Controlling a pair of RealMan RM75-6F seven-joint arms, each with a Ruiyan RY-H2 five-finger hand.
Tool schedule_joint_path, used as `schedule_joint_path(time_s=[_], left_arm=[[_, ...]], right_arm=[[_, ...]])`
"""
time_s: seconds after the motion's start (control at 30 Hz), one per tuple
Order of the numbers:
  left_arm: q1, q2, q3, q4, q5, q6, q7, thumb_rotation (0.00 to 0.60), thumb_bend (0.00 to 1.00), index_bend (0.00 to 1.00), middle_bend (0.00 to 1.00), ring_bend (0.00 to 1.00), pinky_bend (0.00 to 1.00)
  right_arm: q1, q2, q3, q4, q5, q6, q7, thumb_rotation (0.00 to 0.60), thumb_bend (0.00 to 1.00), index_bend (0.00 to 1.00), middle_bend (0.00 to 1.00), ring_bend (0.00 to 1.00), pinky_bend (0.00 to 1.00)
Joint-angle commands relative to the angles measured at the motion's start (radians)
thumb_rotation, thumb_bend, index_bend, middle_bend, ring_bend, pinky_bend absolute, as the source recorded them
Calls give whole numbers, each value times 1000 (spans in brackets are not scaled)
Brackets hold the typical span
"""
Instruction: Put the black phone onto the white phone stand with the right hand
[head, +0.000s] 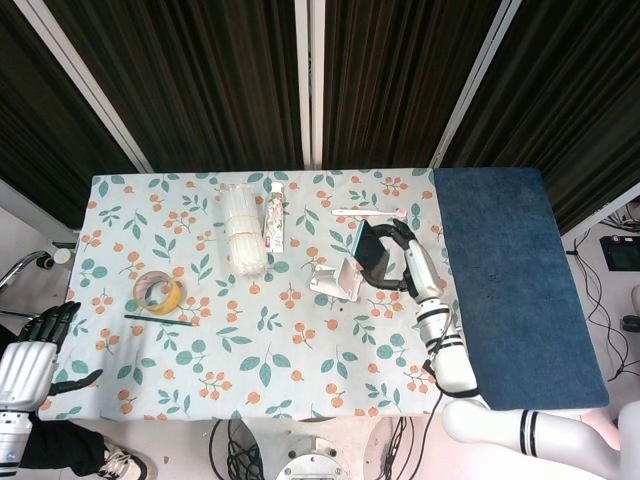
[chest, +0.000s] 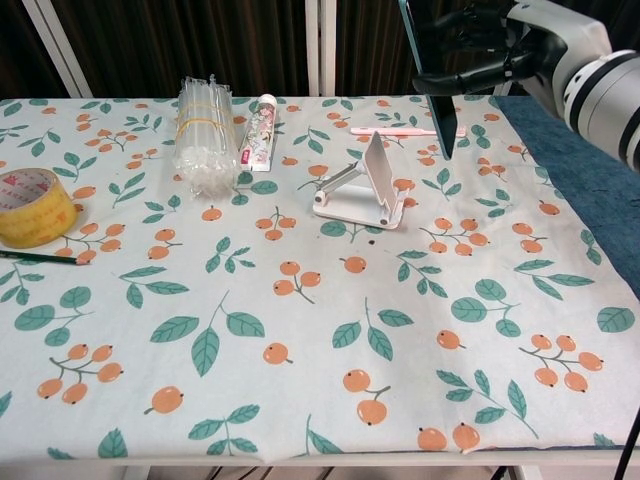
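Observation:
The white phone stand (head: 338, 279) (chest: 364, 187) stands on the floral cloth near the table's middle, its back plate tilted up. My right hand (head: 401, 255) (chest: 487, 45) holds the black phone (head: 370, 252) (chest: 436, 85) in the air, just right of the stand and above it. The phone is turned nearly upright, edge-on in the chest view, with its lower end hanging toward the cloth. The phone is apart from the stand. My left hand (head: 30, 355) hangs off the table's front-left corner with fingers spread and holds nothing.
A pink toothbrush (head: 370, 211) (chest: 406, 131) lies behind the stand. A toothpaste tube (head: 273, 216) and a bundle of clear straws (head: 243, 228) lie at the back left. A yellow tape roll (head: 158, 291) and a black pen (head: 158, 320) sit left. A blue mat (head: 515, 280) covers the right side.

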Motion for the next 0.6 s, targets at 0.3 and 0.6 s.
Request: schedule_joint_path(time_s=[0.3, 0.6], left_arm=[[8, 4, 2, 14, -2, 7, -18, 443, 21, 55, 86, 105, 190], [16, 4, 6, 29, -4, 12, -37, 443, 21, 55, 86, 105, 190]], right_arm=[[-30, -141, -21, 172, -121, -42, 201, 600, 300, 629, 447, 30, 0], [-33, -226, -17, 278, -154, -20, 247, 600, 299, 629, 432, 30, 0]])
